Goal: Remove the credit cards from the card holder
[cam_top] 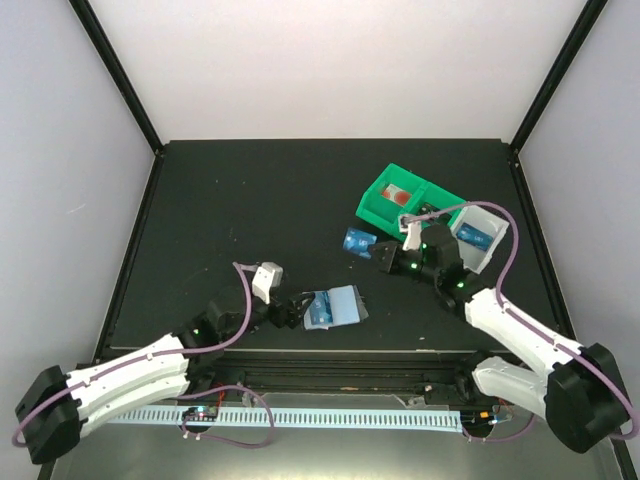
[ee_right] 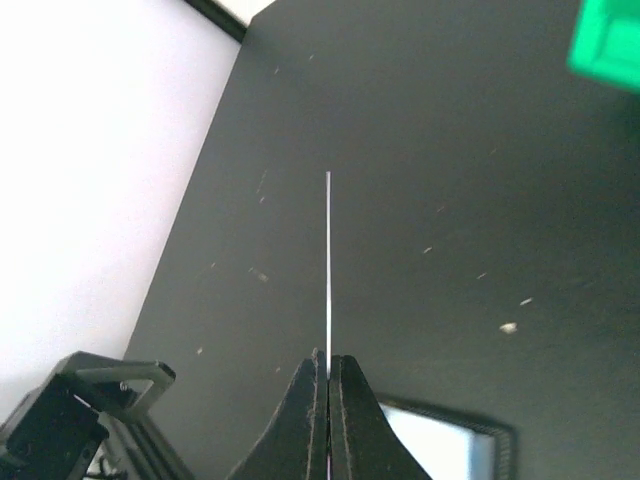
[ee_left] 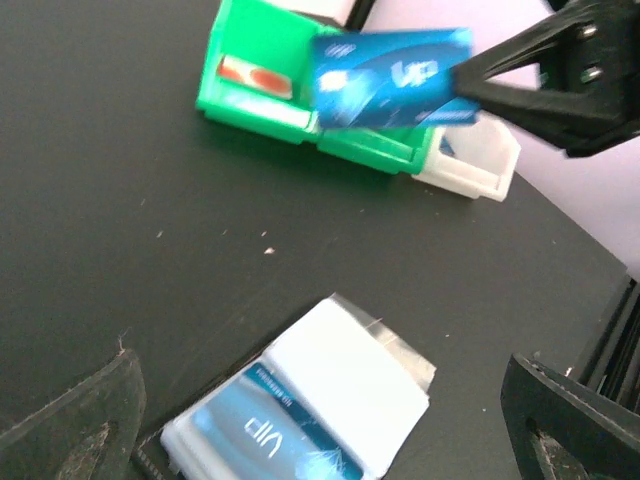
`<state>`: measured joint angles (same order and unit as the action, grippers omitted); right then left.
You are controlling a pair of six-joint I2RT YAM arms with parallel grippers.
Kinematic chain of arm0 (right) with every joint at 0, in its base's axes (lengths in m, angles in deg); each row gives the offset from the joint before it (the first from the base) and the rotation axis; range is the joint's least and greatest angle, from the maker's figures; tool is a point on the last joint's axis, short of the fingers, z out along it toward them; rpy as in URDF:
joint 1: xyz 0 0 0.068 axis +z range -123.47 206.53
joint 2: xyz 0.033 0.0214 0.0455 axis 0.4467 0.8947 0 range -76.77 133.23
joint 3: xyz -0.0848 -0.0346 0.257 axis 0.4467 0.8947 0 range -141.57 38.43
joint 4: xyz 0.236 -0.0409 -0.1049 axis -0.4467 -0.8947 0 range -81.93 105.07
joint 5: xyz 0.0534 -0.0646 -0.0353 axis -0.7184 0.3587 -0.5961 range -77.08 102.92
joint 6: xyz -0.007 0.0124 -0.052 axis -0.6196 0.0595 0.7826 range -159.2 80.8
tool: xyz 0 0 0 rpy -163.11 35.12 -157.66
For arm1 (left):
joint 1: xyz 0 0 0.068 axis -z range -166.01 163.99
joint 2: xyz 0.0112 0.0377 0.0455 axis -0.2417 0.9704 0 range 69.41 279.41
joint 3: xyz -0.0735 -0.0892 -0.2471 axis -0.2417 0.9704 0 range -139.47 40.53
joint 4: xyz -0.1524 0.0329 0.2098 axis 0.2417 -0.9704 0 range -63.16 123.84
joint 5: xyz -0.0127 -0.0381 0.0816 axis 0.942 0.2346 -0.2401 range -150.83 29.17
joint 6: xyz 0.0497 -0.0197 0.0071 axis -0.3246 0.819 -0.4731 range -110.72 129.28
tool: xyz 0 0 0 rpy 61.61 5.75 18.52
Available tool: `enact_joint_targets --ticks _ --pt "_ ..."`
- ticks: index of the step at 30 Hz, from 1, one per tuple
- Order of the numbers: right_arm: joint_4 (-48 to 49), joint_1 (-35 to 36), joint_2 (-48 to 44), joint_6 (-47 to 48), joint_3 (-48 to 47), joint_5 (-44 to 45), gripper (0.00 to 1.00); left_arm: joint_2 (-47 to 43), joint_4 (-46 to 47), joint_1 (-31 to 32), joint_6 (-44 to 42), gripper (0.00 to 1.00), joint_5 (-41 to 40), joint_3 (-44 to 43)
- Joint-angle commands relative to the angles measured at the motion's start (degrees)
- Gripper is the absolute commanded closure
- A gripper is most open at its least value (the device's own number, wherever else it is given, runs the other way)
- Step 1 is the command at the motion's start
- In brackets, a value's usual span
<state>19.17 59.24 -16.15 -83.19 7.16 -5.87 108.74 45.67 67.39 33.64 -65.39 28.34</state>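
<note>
Plastic this thin is light and stiff with slick faces, so a credit card point(ee_left: 390, 75) is best taken by a short edge, flat between the pads. The right pincer point(ee_right: 328, 368) does just that. Its jaws are together on the card, which shows edge-on in the wrist view as a fine pale line, held in the air beyond the card holder point(cam_top: 345, 300) and to its right, before the green tray point(cam_top: 372, 205). A white bin point(ee_left: 480, 170) sits further right of the holder.

The holder lies on the table point(cam_top: 240, 220); it looks soft and likely to slide or buckle if tugged. A second credit card point(ee_left: 265, 435) sits in its left panel; whether an end pokes out I cannot tell. The left pincer point(cam_top: 290, 312) stands wide apart just left of the holder, gripping nothing. Pinning the sleeve by its empty panel, then drawing the card out by its open end, seems the safest hold.
</note>
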Motion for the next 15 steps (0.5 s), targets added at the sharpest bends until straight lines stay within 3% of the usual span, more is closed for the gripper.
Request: enact_joint_targets --ticks 1,5,9,15 --pt "-4.0 -8.57 -0.72 6.22 -2.86 -8.64 0.99 -1.13 4.57 -5.53 9.16 0.01 11.21 2.99" --pt "-4.9 -17.71 -1.41 5.14 -4.7 -14.42 0.99 -0.4 -0.98 -6.85 7.74 0.01 11.66 0.92" --pt "-14.27 -25.43 -1.43 9.64 -9.23 -13.6 0.99 1.4 -6.87 -7.55 8.72 0.01 12.89 -2.77" --pt "-19.81 -42.22 -3.84 12.21 -11.19 -18.56 0.99 1.96 -12.37 -7.7 12.48 0.01 16.21 -6.25"
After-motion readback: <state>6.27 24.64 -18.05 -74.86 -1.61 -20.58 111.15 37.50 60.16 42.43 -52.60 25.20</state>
